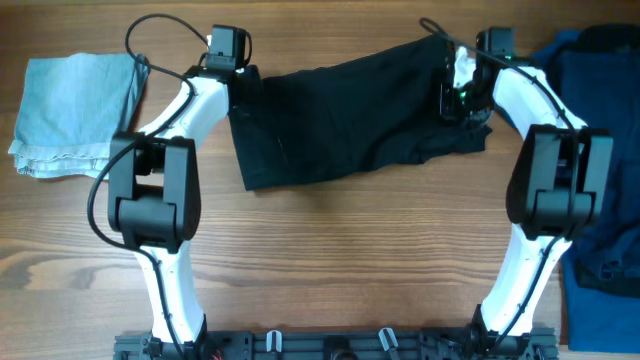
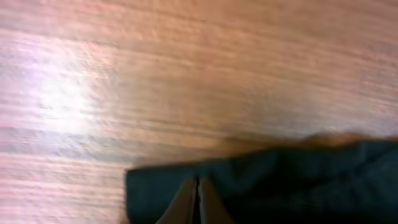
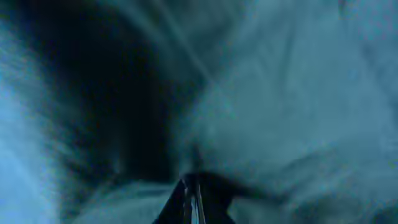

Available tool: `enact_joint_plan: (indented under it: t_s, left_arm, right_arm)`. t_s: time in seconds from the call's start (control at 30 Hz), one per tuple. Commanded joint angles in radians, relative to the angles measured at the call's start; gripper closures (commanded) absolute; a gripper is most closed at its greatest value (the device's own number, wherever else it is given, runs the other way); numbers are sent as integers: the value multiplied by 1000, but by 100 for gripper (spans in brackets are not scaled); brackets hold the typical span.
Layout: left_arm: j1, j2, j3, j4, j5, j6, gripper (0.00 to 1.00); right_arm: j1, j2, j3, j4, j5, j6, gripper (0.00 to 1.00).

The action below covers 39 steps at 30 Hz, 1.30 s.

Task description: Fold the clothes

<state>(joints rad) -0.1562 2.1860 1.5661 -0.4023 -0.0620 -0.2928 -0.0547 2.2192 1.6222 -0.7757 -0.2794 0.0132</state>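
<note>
The black shorts (image 1: 350, 115) lie spread across the far middle of the table. My left gripper (image 1: 238, 88) is shut on the shorts' left edge; in the left wrist view its fingertips (image 2: 198, 186) pinch the black cloth (image 2: 280, 186) near its corner. My right gripper (image 1: 462, 95) is shut on the shorts' right end; in the right wrist view its fingertips (image 3: 191, 186) are closed on dark fabric (image 3: 261, 112) that fills the blurred frame.
A pale blue folded cloth (image 1: 70, 110) lies at the far left. A deep blue rumpled garment heap (image 1: 600, 160) lies along the right edge. The bare wooden table (image 1: 340, 260) runs in front of the shorts.
</note>
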Motion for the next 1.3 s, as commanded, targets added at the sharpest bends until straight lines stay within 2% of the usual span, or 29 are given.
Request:
enact_joint_plan:
  t_s: [0.0, 0.2, 0.33, 0.43, 0.5, 0.63, 0.8, 0.9, 1.0, 1.1, 1.17, 1.27]
  left_arm:
    - [42, 19, -1, 26, -33, 54, 96]
    - [77, 11, 1, 55, 35, 55, 96]
    - [78, -58, 34, 47, 72, 54, 96]
    - [76, -163, 39, 16, 128, 49, 96]
    - [76, -237, 39, -54, 187, -6, 96]
    - [68, -246, 37, -199, 294, -114, 96]
    - [23, -138, 35, -303, 283, -115, 96]
    - [18, -78, 35, -300, 237, -116, 96]
    - [18, -50, 35, -293, 129, -115, 96]
    - [18, -26, 35, -290, 27, -105, 96]
    - [18, 0, 35, -288, -6, -104, 96]
    - [19, 50, 35, -278, -11, -105, 96]
  right_arm:
    - [3, 45, -20, -60, 32, 10, 96]
    - [30, 44, -86, -253, 29, 154, 96]
    - [115, 26, -82, -273, 17, 174, 96]
    - [156, -47, 3, -302, 16, 196, 96]
    - [169, -159, 93, -313, 17, 179, 96]
    - [169, -285, 130, -170, 114, 134, 94]
    - [167, -159, 130, -104, 157, 91, 96]
    - [164, -37, 130, -68, 170, 91, 96]
    - [146, 75, 130, 85, 172, 92, 96]
    - [140, 123, 130, 280, 172, 92, 95]
    - [140, 123, 130, 370, 172, 98, 91]
    - [141, 129, 129, 422, 173, 121, 91]
